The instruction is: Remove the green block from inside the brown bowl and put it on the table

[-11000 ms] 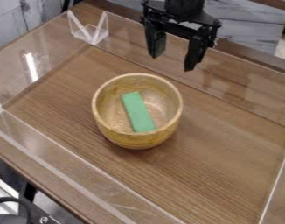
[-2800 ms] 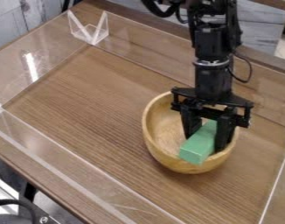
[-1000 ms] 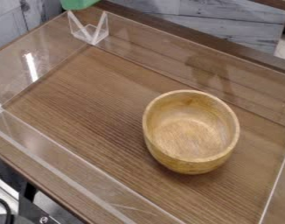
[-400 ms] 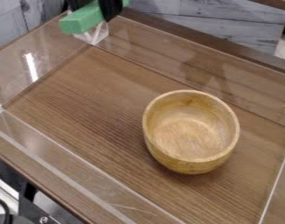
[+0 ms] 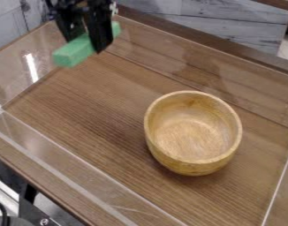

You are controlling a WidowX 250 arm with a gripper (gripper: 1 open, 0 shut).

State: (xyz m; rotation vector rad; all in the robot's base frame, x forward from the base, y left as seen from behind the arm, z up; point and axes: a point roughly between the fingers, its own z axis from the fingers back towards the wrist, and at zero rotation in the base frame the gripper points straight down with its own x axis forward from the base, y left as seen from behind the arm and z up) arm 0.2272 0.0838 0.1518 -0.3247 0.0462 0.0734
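My gripper point(image 5: 83, 40) hangs at the upper left of the camera view, shut on the green block point(image 5: 73, 52). The block sticks out below the black fingers point(image 5: 101, 33), tilted, in the air above the far left part of the table point(image 5: 99, 115). The brown bowl point(image 5: 193, 131) sits right of centre and has nothing inside. Gripper and block are well away from the bowl, up and to its left.
Low clear acrylic walls point(image 5: 26, 66) ring the tabletop. A wall runs just behind and left of the gripper. The front wall point(image 5: 64, 177) runs along the near edge. A pale counter lies beyond the back wall.
The gripper has come down into view at the upper left, bringing the green block lower toward the table. The bowl has not moved.
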